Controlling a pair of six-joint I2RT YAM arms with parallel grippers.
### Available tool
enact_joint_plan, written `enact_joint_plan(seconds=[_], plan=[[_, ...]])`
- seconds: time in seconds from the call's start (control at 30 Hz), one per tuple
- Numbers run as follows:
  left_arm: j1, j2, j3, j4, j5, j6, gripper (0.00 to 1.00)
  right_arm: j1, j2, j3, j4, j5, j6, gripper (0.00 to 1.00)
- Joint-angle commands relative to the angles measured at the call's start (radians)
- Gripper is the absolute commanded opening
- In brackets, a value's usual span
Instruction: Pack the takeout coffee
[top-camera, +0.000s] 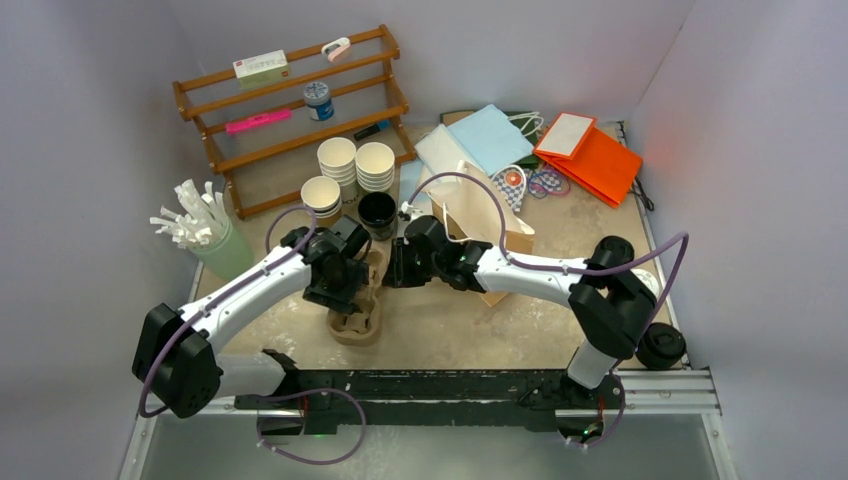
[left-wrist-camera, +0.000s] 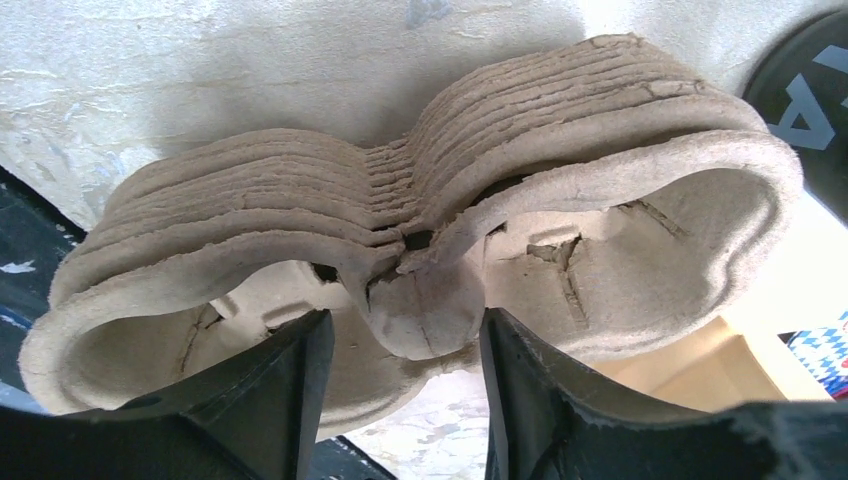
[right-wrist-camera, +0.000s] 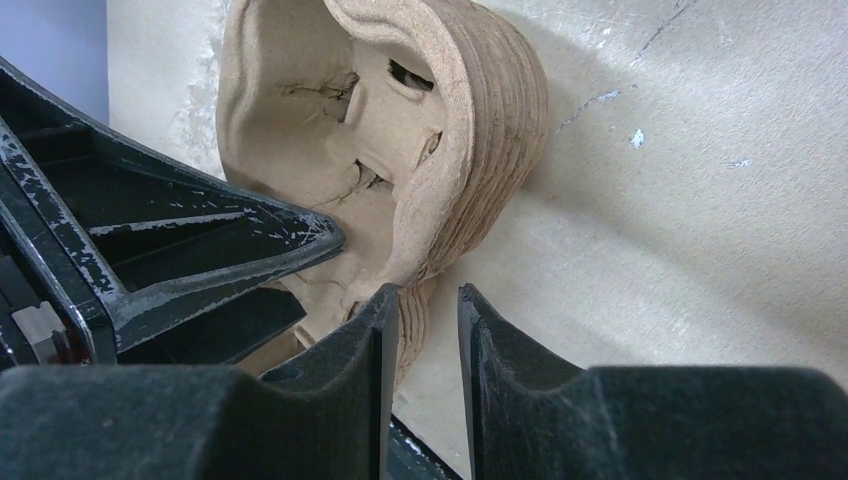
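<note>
Stacks of kraft paper cups (top-camera: 337, 160), white inside, stand at the back by the wooden rack. None is held. A stack of brown pulp cup trays (top-camera: 357, 318) lies mid-table. My left gripper (top-camera: 340, 285) reaches down over it. In the left wrist view it (left-wrist-camera: 400, 330) is open, its fingers either side of the top tray's (left-wrist-camera: 600, 150) central bump. My right gripper (top-camera: 392, 268) sits at the stack's right edge. Its fingers (right-wrist-camera: 428, 300) stand a narrow gap apart, the left one against the tray rim (right-wrist-camera: 470, 110), with table showing between them.
A black cup (top-camera: 377, 213) stands just behind the trays. An open kraft paper bag (top-camera: 492, 232) lies behind the right arm. Straws in a green holder (top-camera: 205, 235) are at the left, coloured bags (top-camera: 590, 155) at the back right, and a black lid (top-camera: 660, 345) at the near right.
</note>
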Motion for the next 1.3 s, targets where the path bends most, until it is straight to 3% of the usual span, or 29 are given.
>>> enact_joint_plan(seconds=[0.0,0.13,0.23,0.7,1.1,1.27], plan=[[0.011,-0.001,-0.011,0.019,-0.008,-0.021,0.56,-0.007,-0.032,-0.001,-0.002,0.008,-0.021,0.31],[0.016,-0.021,-0.014,0.016,-0.024,-0.035,0.42,-0.007,-0.031,-0.003,0.006,0.0,-0.022,0.31],[0.018,-0.039,-0.009,0.002,-0.028,-0.044,0.37,-0.007,-0.034,-0.01,0.011,-0.002,-0.025,0.32],[0.02,-0.088,-0.033,0.002,0.001,-0.06,0.36,-0.028,-0.049,-0.059,0.157,-0.129,-0.018,0.37],[0.019,-0.088,-0.035,0.008,0.008,-0.053,0.35,-0.043,-0.04,-0.071,0.138,-0.106,-0.009,0.35],[0.021,-0.089,-0.036,0.011,0.004,-0.058,0.35,-0.053,-0.062,-0.109,0.179,-0.116,0.006,0.43]])
